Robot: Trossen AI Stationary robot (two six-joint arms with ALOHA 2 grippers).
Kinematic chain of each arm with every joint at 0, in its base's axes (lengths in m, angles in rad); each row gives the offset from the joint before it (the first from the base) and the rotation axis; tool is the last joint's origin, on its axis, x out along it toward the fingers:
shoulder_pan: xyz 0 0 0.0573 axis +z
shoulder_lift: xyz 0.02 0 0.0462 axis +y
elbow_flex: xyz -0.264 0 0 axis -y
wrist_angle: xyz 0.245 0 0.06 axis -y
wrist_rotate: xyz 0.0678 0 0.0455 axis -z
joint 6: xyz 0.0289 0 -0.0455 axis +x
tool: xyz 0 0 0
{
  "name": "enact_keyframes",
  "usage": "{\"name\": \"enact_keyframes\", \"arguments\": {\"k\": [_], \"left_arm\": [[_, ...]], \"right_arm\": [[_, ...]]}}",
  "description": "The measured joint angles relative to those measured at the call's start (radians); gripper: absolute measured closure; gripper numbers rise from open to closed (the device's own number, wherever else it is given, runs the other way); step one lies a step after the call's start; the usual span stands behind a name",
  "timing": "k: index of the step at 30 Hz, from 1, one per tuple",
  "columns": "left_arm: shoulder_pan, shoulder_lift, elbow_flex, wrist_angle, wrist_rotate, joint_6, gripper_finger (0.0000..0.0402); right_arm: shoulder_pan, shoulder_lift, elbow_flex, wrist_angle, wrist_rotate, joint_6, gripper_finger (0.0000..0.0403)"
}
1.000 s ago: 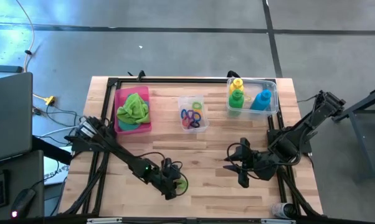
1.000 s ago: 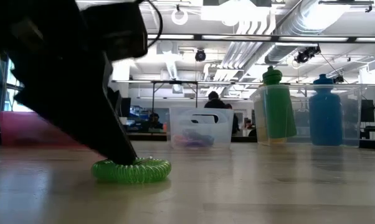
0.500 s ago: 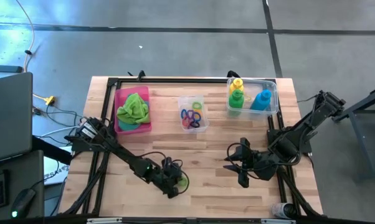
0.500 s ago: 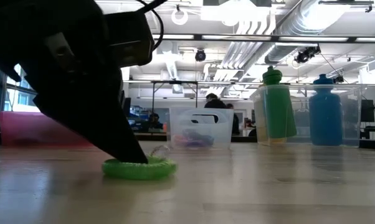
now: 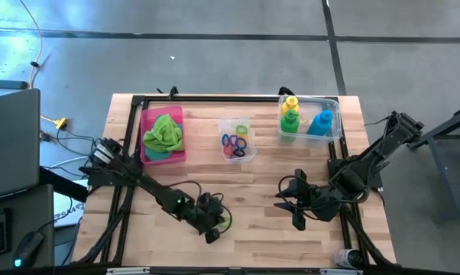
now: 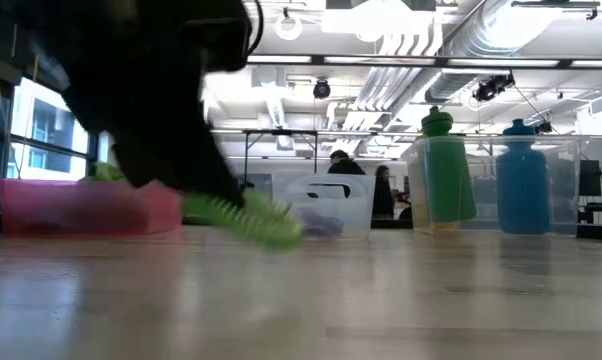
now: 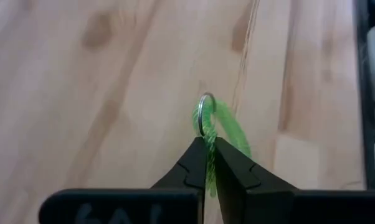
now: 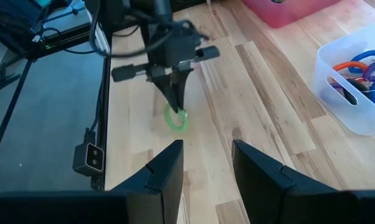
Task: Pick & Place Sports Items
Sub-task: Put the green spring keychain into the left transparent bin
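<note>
Table (image 5: 276,172) first: keep the carry low and level over bare wood, clear of the idle right arm parked mid-right, right gripper (image 5: 293,205) with fingers part-spread on nothing. Pink tray (image 5: 178,151) at the far left, towel (image 5: 163,132) heaped on it: not the target, so steer past. Bottle box (image 5: 333,130) at the far right, bottles (image 5: 289,120) upright inside: likewise leave alone. Ring box (image 5: 240,153) at far centre, likely the drop point, judging by the rings (image 5: 234,144) already in it: approach from above, stop over the opening, then release. Left gripper (image 5: 213,228) near the front edge, jaws pressed together pinching the ring (image 7: 225,124). Green coil ring (image 6: 243,213) hanging off the tips, just clear of the wood: thin pinch, so lift slowly, no swinging.
</note>
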Motion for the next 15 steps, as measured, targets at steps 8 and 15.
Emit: {"name": "enact_keyframes", "arguments": {"k": [8,15], "left_arm": [[0.054,-0.108,0.0,0.0,-0.012,0.051,0.0388],[0.12,-0.195,0.001,0.004,-0.017,0.125,0.0388]], "right_arm": [[0.0,0.0,0.0,0.0,0.022,-0.001,0.0275],[0.0,0.0,0.0,0.001,0.083,-0.001,0.0275]]}}
